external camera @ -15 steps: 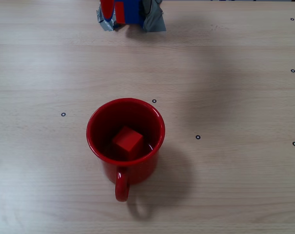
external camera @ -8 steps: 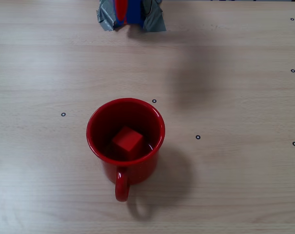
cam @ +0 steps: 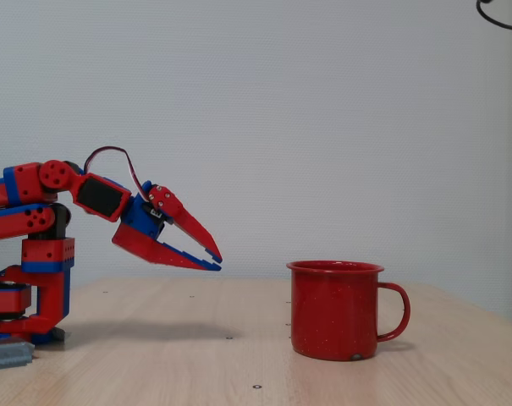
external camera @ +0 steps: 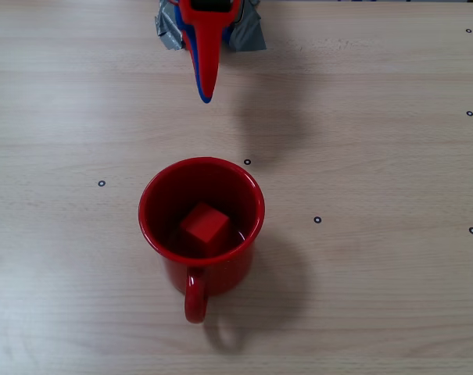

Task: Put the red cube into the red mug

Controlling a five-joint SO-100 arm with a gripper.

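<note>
Wooden table, pale grain, small black ring marks scattered on it

Red-and-blue arm folded low above table, base at 12 o'clock edge in overhead fixed view

Red mug upright near table centre, handle toward 6 o'clock; seen side-on well apart from arm

Gripper raised off table, tips toward mug, fingers slightly parted, holding nothing; overhead at 12 o'clock of mug

Red cube inside mug, on its floor, tilted
</note>
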